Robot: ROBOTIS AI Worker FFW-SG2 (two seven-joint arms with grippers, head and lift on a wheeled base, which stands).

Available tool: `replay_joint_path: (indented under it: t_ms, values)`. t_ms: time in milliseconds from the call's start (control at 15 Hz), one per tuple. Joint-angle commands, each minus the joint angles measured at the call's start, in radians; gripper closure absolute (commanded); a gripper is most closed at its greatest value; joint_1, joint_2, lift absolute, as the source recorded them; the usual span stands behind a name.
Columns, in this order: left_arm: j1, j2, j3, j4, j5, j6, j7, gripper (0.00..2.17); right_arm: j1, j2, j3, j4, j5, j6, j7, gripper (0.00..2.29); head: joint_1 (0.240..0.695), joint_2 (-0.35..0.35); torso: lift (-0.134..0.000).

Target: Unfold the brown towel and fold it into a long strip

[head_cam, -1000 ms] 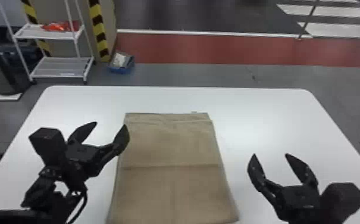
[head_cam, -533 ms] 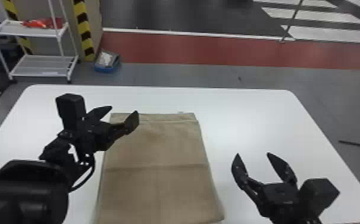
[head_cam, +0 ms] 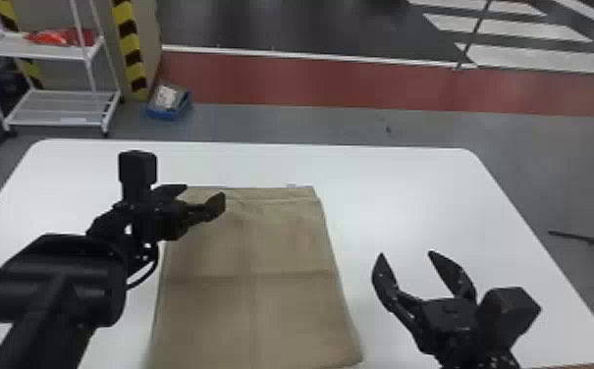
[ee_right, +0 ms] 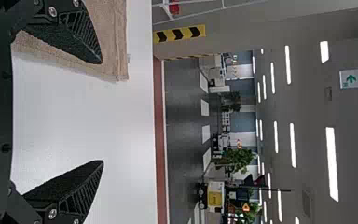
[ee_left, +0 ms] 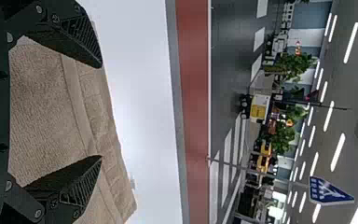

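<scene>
The brown towel (head_cam: 256,275) lies flat and spread on the white table, with faint crease lines across it. My left gripper (head_cam: 200,198) is open over the towel's far left corner area. In the left wrist view, that gripper (ee_left: 101,112) has its fingers apart, with the towel (ee_left: 42,107) beyond them. To the right of the towel, my right gripper (head_cam: 406,257) stands open with nothing between its fingers. In the right wrist view, the same gripper (ee_right: 103,112) has one finger over the edge of the towel (ee_right: 114,46).
The white table (head_cam: 408,196) has its far edge just beyond the towel. On the floor behind stand a white rack (head_cam: 55,103) at the back left and a small blue box (head_cam: 169,102) beside a striped pillar (head_cam: 131,49).
My left gripper has moved forward and inward, from beside the towel's left edge to over its far left part. The head view has shifted somewhat to the right. The right gripper looks still.
</scene>
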State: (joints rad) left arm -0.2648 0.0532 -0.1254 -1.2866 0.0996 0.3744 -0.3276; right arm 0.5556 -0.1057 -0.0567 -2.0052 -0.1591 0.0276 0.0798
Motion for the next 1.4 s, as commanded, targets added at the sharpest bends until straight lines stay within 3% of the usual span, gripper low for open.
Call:
replay_joint_path:
  t_ms: [0,400,1333]
  values:
    - [-0.042,-0.007,0.003,0.093,-0.020,-0.038,0.005,0.21,-0.005,-0.003,0.005,0.003,0.001,0.012,0.000,0.13,0.695,-0.145,-0.096]
    - [-0.116,-0.010,0.006,0.260,-0.051,-0.130,0.015,0.27,-0.009,-0.012,0.006,0.003,-0.005,0.024,-0.002,0.13,0.695,-0.125,-0.096]
    - [-0.132,-0.010,0.033,0.343,-0.077,-0.176,0.010,0.37,-0.037,-0.023,0.023,0.029,-0.007,0.039,-0.002,0.13,0.695,-0.096,-0.096]
